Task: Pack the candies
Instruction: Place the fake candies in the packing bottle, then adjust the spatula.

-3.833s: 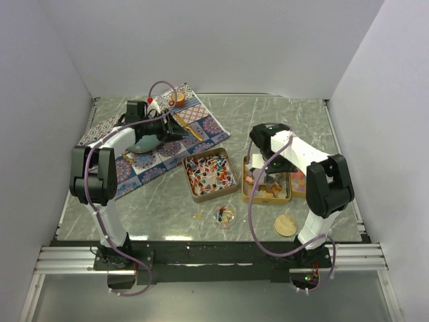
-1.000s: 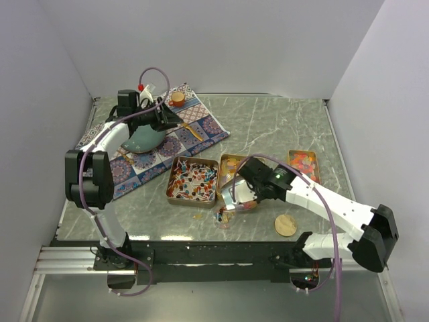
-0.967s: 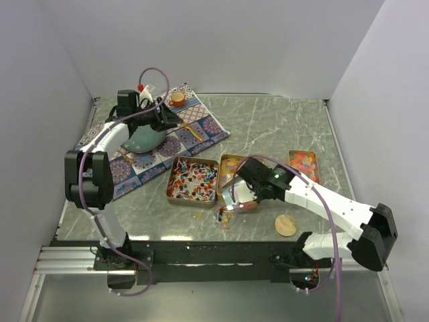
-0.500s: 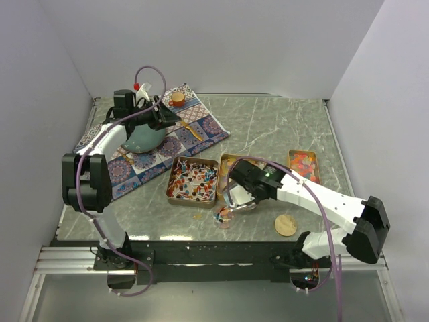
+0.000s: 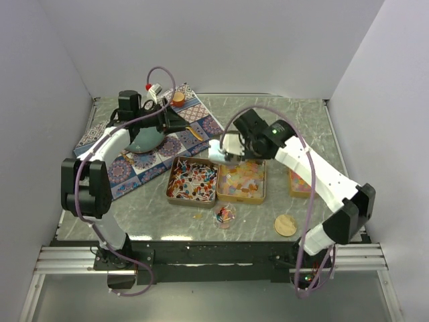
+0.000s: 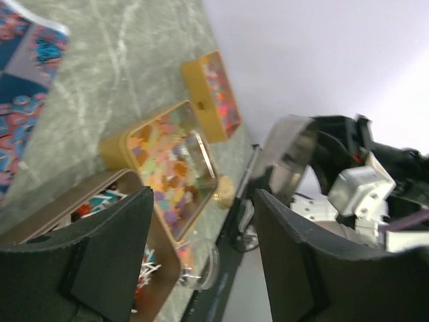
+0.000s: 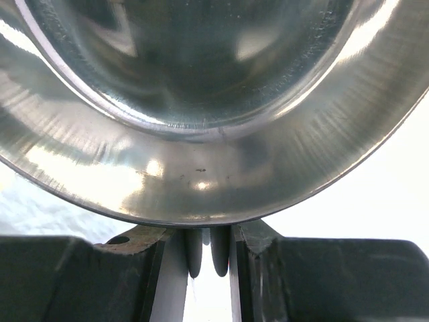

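Lifted since a moment ago from beside small clear round cup (image 5: 225, 215) to above far rim of shallow gold rectangular tins (image 5: 241, 200): right hand (image 7: 206, 258). Left hand (image 6: 201, 248) spread wide, empty, over patterned cloth (image 5: 131, 171); tiny multicoloured candies (image 5: 193, 181) heaped in tins on grey marbled surface (image 5: 288, 121); right hand clamped on shiny steel scoop (image 5: 223, 149). Likely light, hard, loose, quick to roll; best scooped mid-heap, not pinched.

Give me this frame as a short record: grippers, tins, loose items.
left gripper: open, empty, over cloth
right gripper: shut on scoop, held up in the air
left tin: red-white-black candies
middle tin: pale candies
right tin: bright candies
cup: clear, a few candies inside
cork disc: right of cup
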